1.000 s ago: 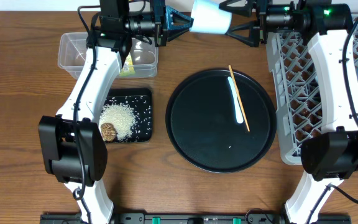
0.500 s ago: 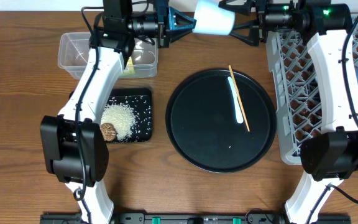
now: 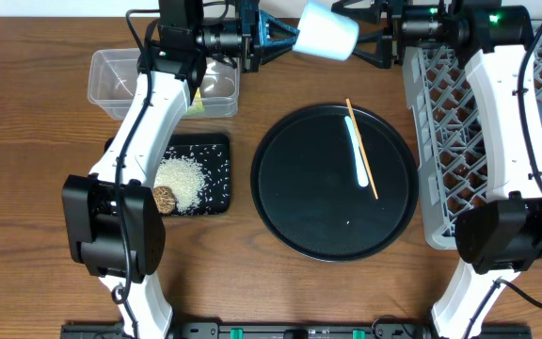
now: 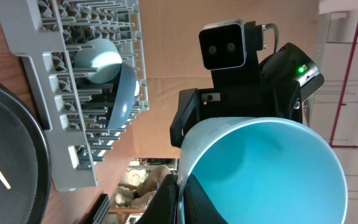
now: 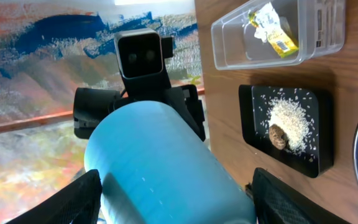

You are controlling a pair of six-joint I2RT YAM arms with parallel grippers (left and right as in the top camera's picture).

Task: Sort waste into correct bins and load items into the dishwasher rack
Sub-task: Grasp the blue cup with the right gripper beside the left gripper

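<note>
The light blue cup (image 3: 326, 28) hangs on its side above the table's far edge, between both arms. My left gripper (image 3: 280, 33) is shut on its rim; in the left wrist view the fingers (image 4: 180, 193) pinch the rim of the cup (image 4: 263, 168). My right gripper (image 3: 370, 38) is open, one finger on each side of the cup's base; its wrist view shows the cup (image 5: 166, 168) between its spread fingers (image 5: 291, 199). The grey dishwasher rack (image 3: 440, 141) is at the right and holds a blue plate (image 4: 123, 93) and a pale bowl (image 4: 98, 59).
The round black tray (image 3: 290, 188) holds the white utensil (image 3: 356, 151) and the chopstick (image 3: 365, 160). The clear tub (image 3: 111, 80) holds the green-yellow wrapper (image 3: 193, 99). The flat black tray (image 3: 216, 151) holds rice (image 3: 179, 179) and the brown lump (image 3: 164, 199).
My left arm has carried the cup a little to the right, further between the right gripper's fingers, and the cup has tilted slightly. The right arm has hardly moved.
</note>
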